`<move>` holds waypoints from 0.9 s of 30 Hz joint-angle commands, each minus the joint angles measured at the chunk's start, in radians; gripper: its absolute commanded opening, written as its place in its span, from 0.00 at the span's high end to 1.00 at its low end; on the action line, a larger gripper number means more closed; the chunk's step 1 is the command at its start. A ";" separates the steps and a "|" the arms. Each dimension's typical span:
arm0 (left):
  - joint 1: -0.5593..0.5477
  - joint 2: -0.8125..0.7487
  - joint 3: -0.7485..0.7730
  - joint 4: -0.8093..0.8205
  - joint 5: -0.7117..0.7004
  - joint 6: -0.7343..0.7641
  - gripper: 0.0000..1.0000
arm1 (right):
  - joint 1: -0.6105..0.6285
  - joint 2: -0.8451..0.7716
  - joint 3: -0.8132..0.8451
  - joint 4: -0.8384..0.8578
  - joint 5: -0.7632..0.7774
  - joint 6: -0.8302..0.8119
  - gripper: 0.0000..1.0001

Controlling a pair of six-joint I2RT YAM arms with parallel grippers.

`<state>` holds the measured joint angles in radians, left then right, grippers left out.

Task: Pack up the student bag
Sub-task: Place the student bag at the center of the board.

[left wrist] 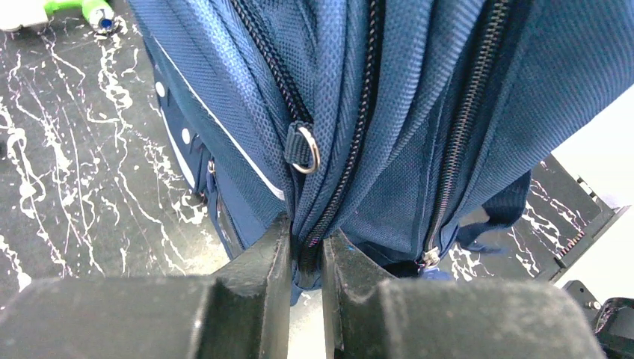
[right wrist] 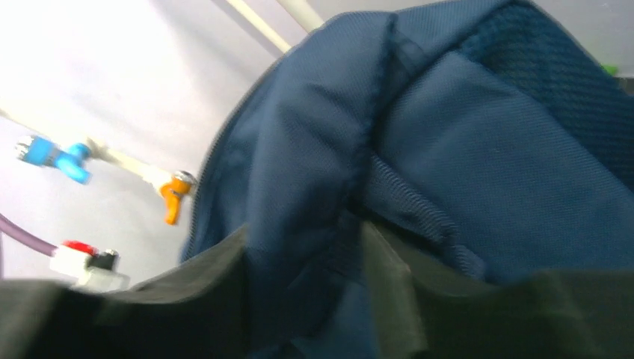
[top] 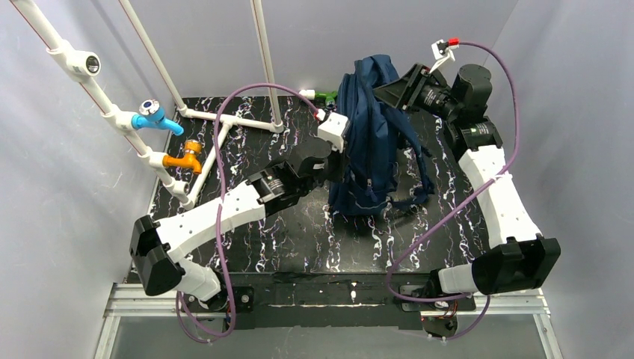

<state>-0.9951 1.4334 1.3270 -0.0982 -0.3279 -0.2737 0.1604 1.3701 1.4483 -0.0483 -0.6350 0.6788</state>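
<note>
The left arm and the right arm are built alike, with smooth white link shells joined by chunky black motor housings. A thin purple cable runs loosely along each, from the dark bases at the near edge of the table. The left wrist carries a white camera block, and the right wrist's connector is white with a red tip. The left fingers and right fingers are matte black, blocky and tapered.
</note>
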 commanded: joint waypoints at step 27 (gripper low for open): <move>0.018 -0.112 0.044 -0.094 0.037 -0.088 0.33 | -0.001 -0.183 0.182 -0.220 0.199 -0.061 0.02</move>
<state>-0.9836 1.3994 1.3228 -0.1654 -0.3153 -0.3614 0.1612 1.1839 1.6577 -0.3756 -0.4503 0.5861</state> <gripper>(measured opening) 0.606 0.983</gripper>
